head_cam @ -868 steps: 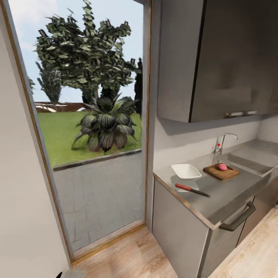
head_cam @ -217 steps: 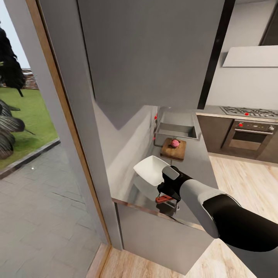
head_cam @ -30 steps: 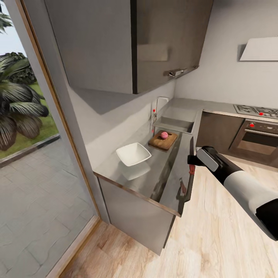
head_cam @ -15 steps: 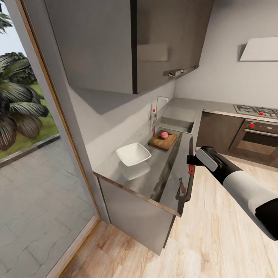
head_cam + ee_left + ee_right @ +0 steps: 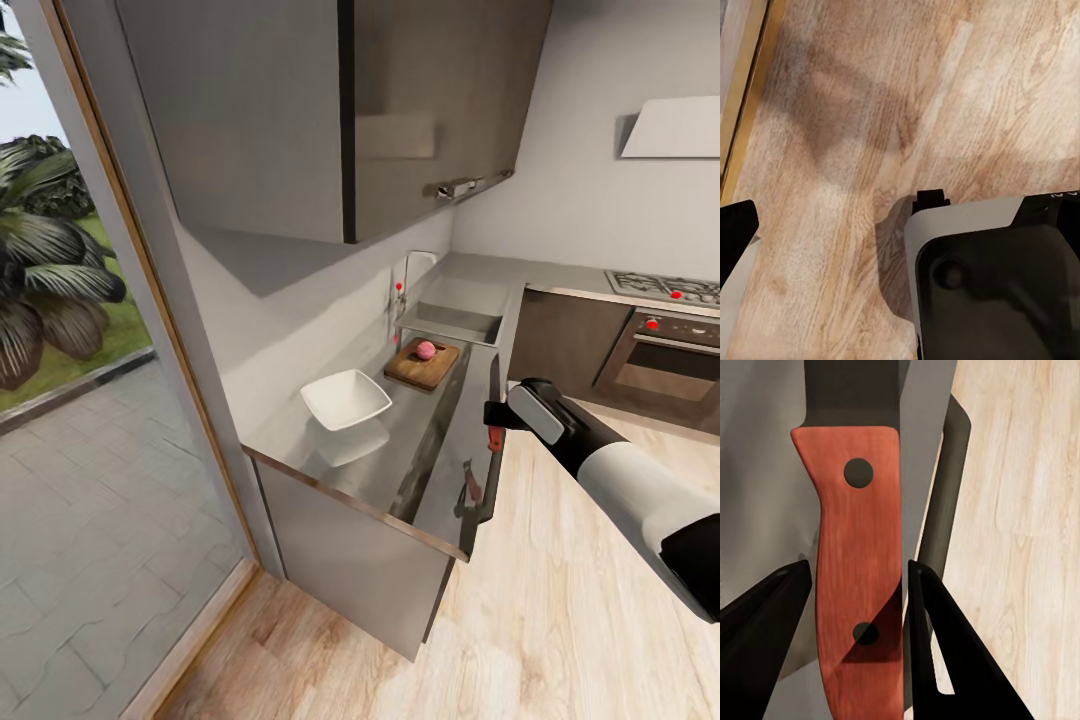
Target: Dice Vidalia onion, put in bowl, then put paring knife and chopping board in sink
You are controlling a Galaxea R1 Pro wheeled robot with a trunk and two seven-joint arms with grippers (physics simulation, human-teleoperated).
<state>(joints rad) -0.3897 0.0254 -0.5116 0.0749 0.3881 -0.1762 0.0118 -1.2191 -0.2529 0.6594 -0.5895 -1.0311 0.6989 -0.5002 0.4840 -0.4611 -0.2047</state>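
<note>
Head view, L to R: glass door w/ garden plants outside, then the grey glossy bench [image 5: 400, 470] running away from the camera under glossy dark upper cabinets [image 5: 330, 110]. On the bench, nearest end: white shallow squarish bowl [image 5: 346, 398], its reflection just below it. Beyond it the dark brown rectangular wooden chopping board [image 5: 423, 364], w/ the small pinkish rounded Vidalia onion [image 5: 426, 350] sitting on top. Past the board, the grey rectangular metal sink [image 5: 452, 322] w/ tall chrome tap [image 5: 408, 275] and red knob at its wall side.

R of the bench edge: right gripper [image 5: 492, 425] on a white-and-black arm, over the bench's front edge, clenched on the red-handled paring knife [image 5: 494, 395]; dark blade points up and away toward the sink. Right wrist view: both black fingers [image 5: 945, 652] flank the red wooden handle [image 5: 859, 562], two dark rivets showing.

Far R: hob, oven w/ red knobs, pale wood floor [image 5: 560, 620].

Left wrist view: wood floor [image 5: 870, 150] and robot body parts; left gripper state: cannot tell.
</note>
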